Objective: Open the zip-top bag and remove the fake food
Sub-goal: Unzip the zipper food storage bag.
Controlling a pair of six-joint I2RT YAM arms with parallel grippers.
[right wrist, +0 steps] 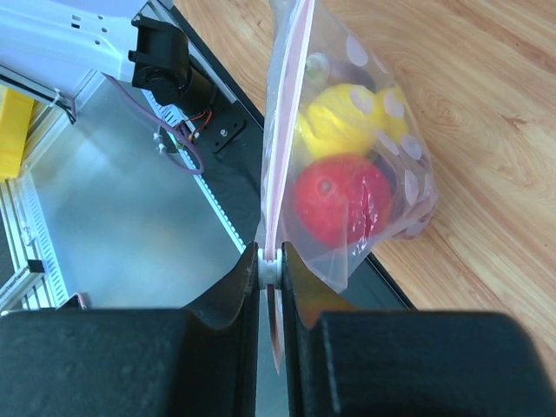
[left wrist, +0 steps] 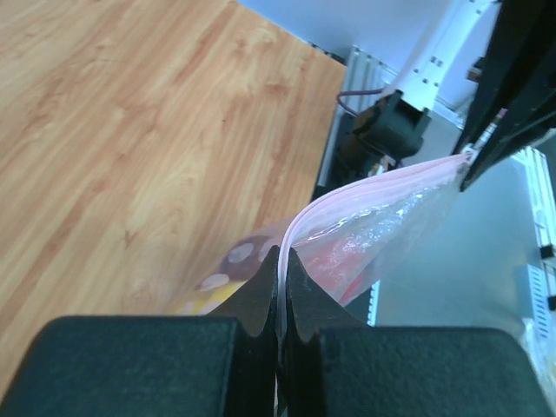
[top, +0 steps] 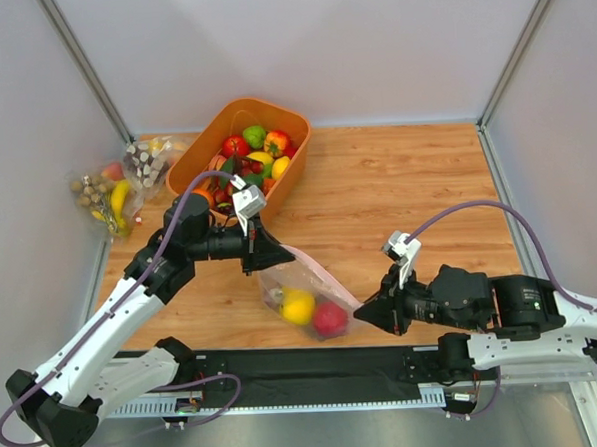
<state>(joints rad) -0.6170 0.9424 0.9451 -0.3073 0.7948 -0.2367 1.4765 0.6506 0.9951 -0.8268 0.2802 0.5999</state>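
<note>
- The clear crinkly zip-top bag (top: pixel 299 276) hangs between the two arms at the near edge of the wooden tabletop (top: pixel 407 193). Its pink zip strip (left wrist: pixel 365 193) is stretched from one grip to the other and looks sealed.
- The left fingers (left wrist: pixel 256 304) are pressed together on one end of the strip. The right fingers (right wrist: pixel 230 288) are pinched almost shut on the other end.
- Both grips lie along the strip, not on opposite lips, so pulling apart would probably only tighten the seal. The thin film could then slide out of one pinch.
- If one end slips free, the bag would swing from the other grip. The weight of the glossy yellow round fruit (right wrist: pixel 334 117) and the red plastic apple (right wrist: pixel 339 198) would add to that swing.
- The wrist views show the load close to the tabletop's edge, so a dropped bag could fall onto the black rail (top: pixel 316 368) below.
- Whether the bag's bottom touches the tabletop cannot be told. If it drags, the film may crumple.
- If the mouth pops open suddenly, a fruit could roll away.
</note>
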